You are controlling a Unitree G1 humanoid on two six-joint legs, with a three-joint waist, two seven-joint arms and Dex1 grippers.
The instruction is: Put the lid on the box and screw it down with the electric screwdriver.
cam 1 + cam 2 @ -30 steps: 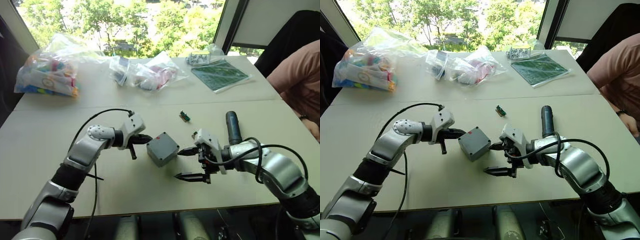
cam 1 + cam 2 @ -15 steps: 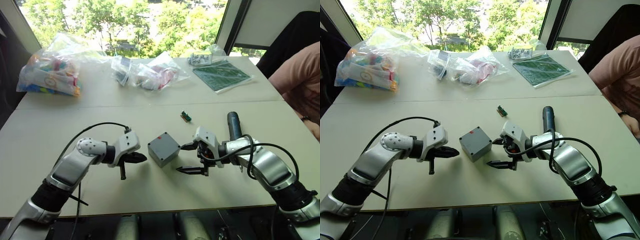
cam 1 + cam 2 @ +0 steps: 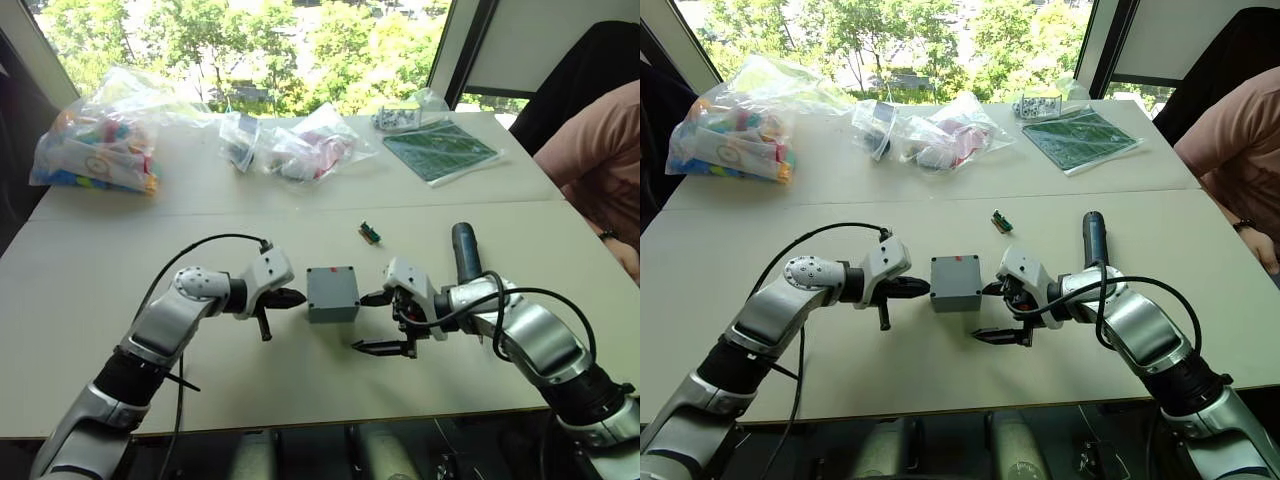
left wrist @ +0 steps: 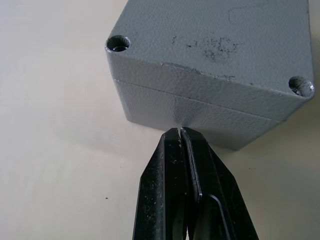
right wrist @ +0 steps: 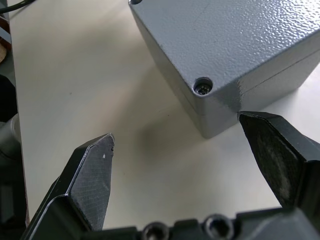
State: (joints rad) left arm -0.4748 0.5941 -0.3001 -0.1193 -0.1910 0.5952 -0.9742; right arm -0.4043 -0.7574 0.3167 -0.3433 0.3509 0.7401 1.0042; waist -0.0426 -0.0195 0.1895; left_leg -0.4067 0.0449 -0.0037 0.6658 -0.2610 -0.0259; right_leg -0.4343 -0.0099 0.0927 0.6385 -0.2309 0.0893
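Note:
The grey box stands at the middle of the table, square to its front edge. The lid sits on top of it, a seam between them and screw holes at the corners. A small red mark shows near the far edge. My left gripper is shut and empty, its tips against the box's left side. My right gripper is open just right of the box, one fingertip close to a corner. The black electric screwdriver lies on the table behind my right arm.
A small green component lies beyond the box. Plastic bags of parts and a green board sit along the far side. A person in a pink sleeve sits at the right edge.
The box has turned from a diagonal stance to square with the table edge. My shut left gripper has moved right from a gap away to touch the box's side.

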